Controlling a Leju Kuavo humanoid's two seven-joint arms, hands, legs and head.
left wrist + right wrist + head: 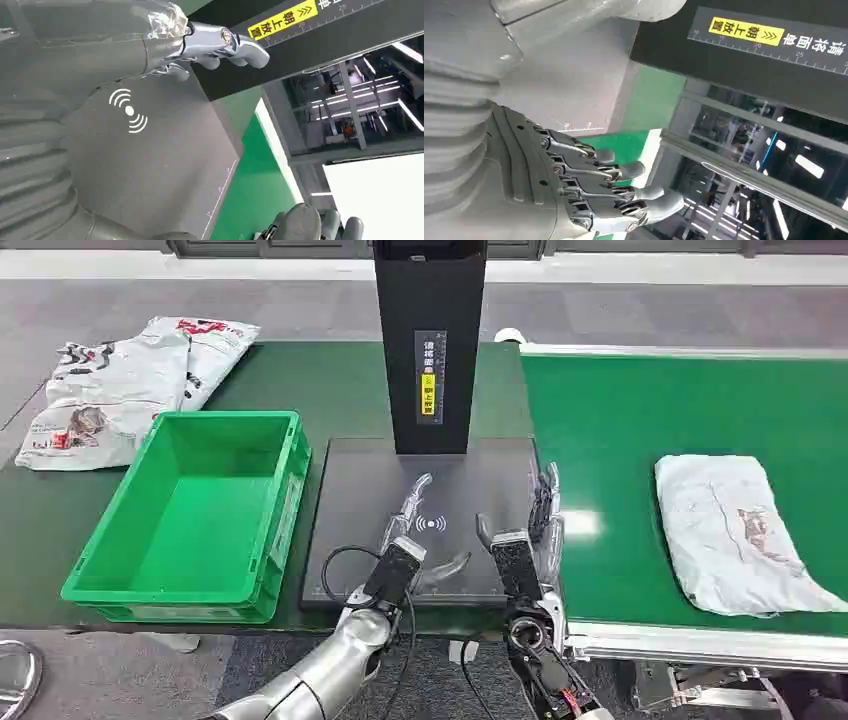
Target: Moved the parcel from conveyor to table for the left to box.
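Empty left hand above dark scanner pad.

I see the parcel, a white plastic mailer bag with faint reddish print, lying flat and crumpled on the green conveyor, well out to the right of my right hand's fingers and untouched. The box, a green plastic crate, sits open and upright on the bench, just left of my left hand's fingers, apart from them.
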